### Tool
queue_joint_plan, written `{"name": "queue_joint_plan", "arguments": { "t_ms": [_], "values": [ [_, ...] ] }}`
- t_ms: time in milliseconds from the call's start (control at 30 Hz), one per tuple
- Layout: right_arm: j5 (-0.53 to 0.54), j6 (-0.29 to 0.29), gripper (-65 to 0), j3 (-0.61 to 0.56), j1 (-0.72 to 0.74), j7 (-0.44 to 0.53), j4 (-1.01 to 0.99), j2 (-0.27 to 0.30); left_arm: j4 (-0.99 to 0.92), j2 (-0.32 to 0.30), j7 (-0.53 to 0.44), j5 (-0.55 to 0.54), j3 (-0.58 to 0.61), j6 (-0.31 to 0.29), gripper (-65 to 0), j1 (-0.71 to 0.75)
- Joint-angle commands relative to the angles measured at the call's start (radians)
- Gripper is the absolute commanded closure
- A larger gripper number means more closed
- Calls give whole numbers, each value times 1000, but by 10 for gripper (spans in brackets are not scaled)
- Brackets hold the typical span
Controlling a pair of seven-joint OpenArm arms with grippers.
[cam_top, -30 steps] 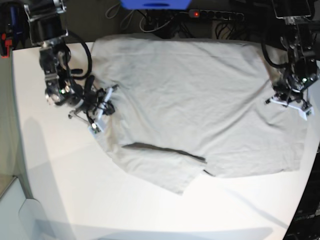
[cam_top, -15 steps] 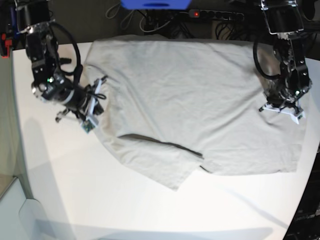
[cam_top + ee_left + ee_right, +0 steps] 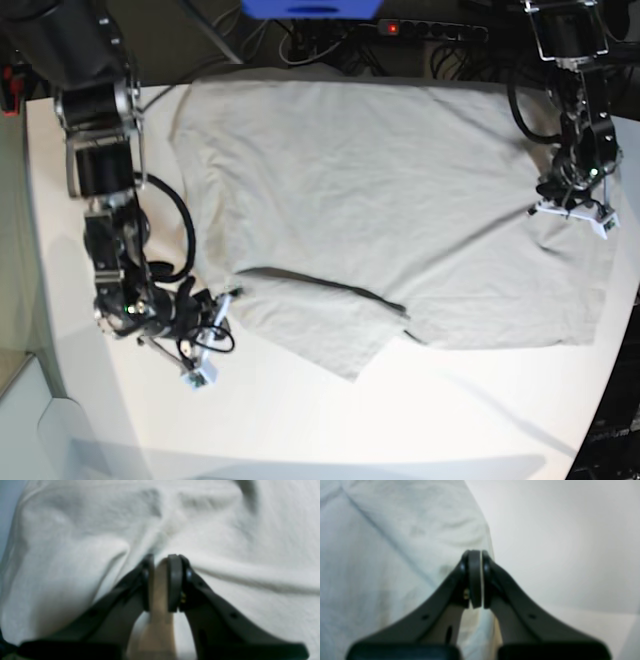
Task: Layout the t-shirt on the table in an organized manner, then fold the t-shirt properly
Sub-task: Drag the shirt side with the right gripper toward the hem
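Left gripper (image 3: pixel 161 581) is nearly shut, pinching a ridge of the t-shirt (image 3: pixel 390 200), which spreads ahead of its tips on the table (image 3: pixel 300 420). Right gripper (image 3: pixel 475 580) is fully shut w/ nothing visibly between its tips, shirt edge just beside. Risk: a one-sided pull bunches the fabric, or the thin pinch slips.

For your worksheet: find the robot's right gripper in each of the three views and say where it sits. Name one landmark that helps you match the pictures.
Base: right gripper low on the left, at the t-shirt's lower-left edge.
Right wrist: right gripper centre frame, jaws together at the cloth's edge, bare table to the right.
Left wrist: not in it; only the left gripper shows.
Shared landmark: the t-shirt.
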Motion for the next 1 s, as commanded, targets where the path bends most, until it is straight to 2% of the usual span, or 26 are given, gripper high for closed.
{"name": "queue_joint_plan", "arguments": {
  "t_ms": [0,133,333,600,633,767,967],
  "values": [
    [11,-8,0,3,49,39,-28,-4,-8,-5,60,3,-1,6,-103,20],
    [11,-8,0,-43,96,137,-198,-28,-8,-10,60,3,-1,6,-103,32],
    [11,-8,0,-135,96,265,-319,-48,-3,-8,60,3,-1,6,-103,32],
    [9,-15,0,-140,99,410,-490,-54,1,-4,60,-4,-1,6,-103,32],
    [9,-26,0,-140,101,427,-493,-39,1,-4,60,-4,-1,6,-103,32],
    [9,-150,-1,-144,99,484,-497,-7,1,5,60,2,-1,6,-103,28],
    [9,-242,-1,-137,113,496,-497,35,1,10,60,-3,-1,6,-103,22]
  ]
}}
